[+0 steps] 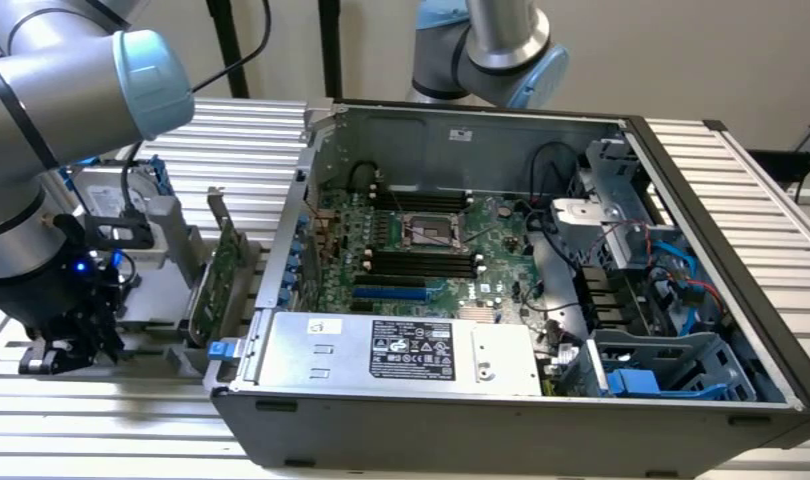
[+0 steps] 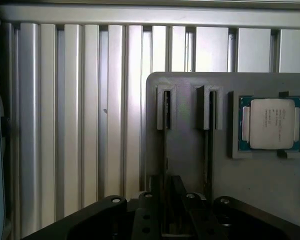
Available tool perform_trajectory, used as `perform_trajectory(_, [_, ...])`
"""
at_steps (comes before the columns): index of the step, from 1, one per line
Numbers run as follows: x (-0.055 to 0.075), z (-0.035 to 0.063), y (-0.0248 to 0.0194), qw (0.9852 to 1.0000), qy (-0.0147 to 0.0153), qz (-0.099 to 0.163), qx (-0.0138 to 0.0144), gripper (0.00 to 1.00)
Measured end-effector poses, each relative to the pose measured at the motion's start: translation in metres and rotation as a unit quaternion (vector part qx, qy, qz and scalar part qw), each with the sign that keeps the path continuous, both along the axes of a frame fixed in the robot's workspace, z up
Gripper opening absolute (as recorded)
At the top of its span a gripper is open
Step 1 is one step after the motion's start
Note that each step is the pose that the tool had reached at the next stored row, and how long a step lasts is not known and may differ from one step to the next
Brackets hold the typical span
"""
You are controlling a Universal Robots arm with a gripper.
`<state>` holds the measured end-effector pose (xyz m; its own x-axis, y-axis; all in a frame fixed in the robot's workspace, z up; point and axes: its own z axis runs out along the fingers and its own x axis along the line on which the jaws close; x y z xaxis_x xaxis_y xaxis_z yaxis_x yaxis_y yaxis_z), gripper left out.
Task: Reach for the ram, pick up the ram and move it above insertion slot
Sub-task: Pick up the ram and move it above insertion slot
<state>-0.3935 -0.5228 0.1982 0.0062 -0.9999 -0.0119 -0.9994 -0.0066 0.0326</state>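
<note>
Left of the open computer case (image 1: 445, 425) in the exterior view, gripper (image 1: 65, 352) sits low over gray holder (image 2: 190, 155) on slatted tabletop (image 2: 90, 125). Apart or together: slightly apart. Thin dark edge in the nearest holder slot looks like the ram (image 2: 166, 112); processor chip (image 2: 270, 123) beside.
</note>
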Motion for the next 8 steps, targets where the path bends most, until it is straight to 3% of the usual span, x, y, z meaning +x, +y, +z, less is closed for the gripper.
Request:
perform_trajectory(5, [0.0,-0.0003,0.0,1.0,-0.0001,0.0,0.0052,0.24])
perform_trajectory(8, [0.0,-0.0005,0.0,1.0,-0.0002,0.0,0.0062,0.24])
